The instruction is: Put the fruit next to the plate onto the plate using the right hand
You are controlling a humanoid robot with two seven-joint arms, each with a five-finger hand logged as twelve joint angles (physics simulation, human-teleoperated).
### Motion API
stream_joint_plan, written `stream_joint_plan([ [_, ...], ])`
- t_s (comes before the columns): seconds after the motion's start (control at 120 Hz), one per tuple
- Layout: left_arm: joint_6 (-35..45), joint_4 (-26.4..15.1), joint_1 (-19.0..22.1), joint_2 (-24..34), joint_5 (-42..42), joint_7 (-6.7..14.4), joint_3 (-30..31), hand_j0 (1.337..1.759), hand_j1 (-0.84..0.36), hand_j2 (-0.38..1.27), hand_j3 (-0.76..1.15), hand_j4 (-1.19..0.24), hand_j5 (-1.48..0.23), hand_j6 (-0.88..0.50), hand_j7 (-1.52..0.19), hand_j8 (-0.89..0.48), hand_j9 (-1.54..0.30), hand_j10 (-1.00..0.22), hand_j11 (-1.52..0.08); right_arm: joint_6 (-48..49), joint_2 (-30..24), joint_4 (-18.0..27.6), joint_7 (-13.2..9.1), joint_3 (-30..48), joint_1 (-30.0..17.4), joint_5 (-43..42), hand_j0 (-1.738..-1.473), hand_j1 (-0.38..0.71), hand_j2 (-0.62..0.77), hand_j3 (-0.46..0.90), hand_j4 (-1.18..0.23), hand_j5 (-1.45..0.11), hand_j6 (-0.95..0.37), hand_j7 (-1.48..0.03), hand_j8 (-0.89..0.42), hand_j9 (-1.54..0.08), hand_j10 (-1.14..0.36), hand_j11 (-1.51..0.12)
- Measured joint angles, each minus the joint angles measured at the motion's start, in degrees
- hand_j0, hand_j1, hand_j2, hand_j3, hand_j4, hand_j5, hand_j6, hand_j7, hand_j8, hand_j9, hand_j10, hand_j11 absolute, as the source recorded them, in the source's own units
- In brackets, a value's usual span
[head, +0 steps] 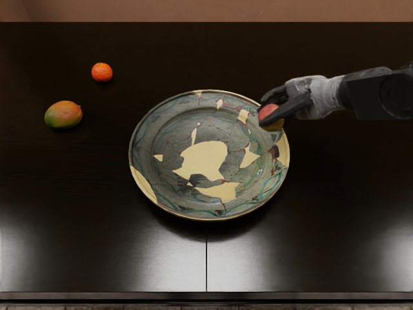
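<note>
A large round plate with a cracked green and cream glaze lies in the middle of the dark table. My right hand comes in from the right edge and hovers over the plate's upper right rim. Its fingers are curled around a small red and yellow fruit, which is partly hidden by them. Whether the fruit touches the plate I cannot tell. The left arm is out of view.
An orange sits at the far left of the table. A green and red mango lies below it, nearer the left edge. The dark table stretches well beyond the plate on all sides.
</note>
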Motion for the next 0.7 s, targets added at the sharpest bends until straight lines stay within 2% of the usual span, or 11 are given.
stream_joint_plan([
  [0.175,0.00,0.00,0.00,0.00,0.00,0.00,0.01,1.658,0.35,0.00,0.00,0.00,0.00,0.00,0.00,0.00,0.00,0.00,0.00,0.48,11.83,-4.51,0.02,0.85,-0.17,-0.81,-1.639,0.33,0.13,0.00,-0.86,-1.15,-0.44,-1.13,-0.26,-1.16,-0.38,-1.17],
  [0.3,0.00,0.00,0.00,0.00,0.00,0.00,0.01,1.658,0.35,0.00,0.00,0.00,0.00,0.00,0.00,0.00,0.00,0.00,0.00,0.57,16.28,-7.79,0.03,0.54,-1.19,-2.86,-1.640,0.33,0.13,0.00,-0.85,-1.14,-0.44,-1.12,-0.26,-1.15,-0.37,-1.17],
  [0.342,0.00,0.00,0.00,0.00,0.00,0.00,0.01,1.658,0.35,0.00,0.00,0.00,0.00,0.00,0.00,0.00,0.00,0.00,0.00,0.46,16.97,-8.35,0.05,0.51,-1.67,-4.07,-1.643,0.25,0.11,0.00,-0.75,-1.00,-0.41,-0.98,-0.24,-1.01,-0.35,-1.02],
  [0.425,0.00,0.00,0.00,0.00,0.00,0.00,0.01,1.658,0.35,0.00,0.00,0.00,0.00,0.00,0.00,0.00,0.00,0.00,0.00,0.18,17.73,-8.99,0.10,0.45,-2.60,-5.98,-1.648,0.06,0.07,0.00,-0.50,-0.68,-0.28,-0.66,-0.17,-0.68,-0.17,-0.69],
  [0.542,0.00,0.00,0.00,0.00,-0.01,0.00,0.01,1.658,0.35,0.00,0.00,0.00,0.00,0.00,0.00,0.00,0.00,0.00,0.00,0.26,16.71,-8.90,0.12,1.29,-3.35,-7.00,-1.652,-0.11,0.04,0.00,-0.29,-0.39,-0.17,-0.39,-0.10,-0.40,-0.11,-0.40],
  [0.6,0.00,0.00,0.00,0.00,-0.01,0.00,0.02,1.658,0.35,0.00,0.00,0.00,0.00,0.00,0.00,0.00,0.00,0.00,0.00,3.15,12.53,-7.18,0.13,8.32,-6.96,-7.06,-1.654,-0.16,0.03,0.00,-0.23,-0.30,-0.13,-0.30,-0.08,-0.30,-0.08,-0.31],
  [0.7,0.00,0.00,0.00,0.00,-0.01,0.00,0.01,1.658,0.35,0.00,0.00,0.00,0.00,0.00,0.00,0.00,0.00,0.00,0.00,19.00,3.85,-5.82,0.13,32.03,-20.84,-6.98,-1.655,-0.23,0.02,0.00,-0.15,-0.19,-0.09,-0.19,-0.06,-0.20,-0.06,-0.20],
])
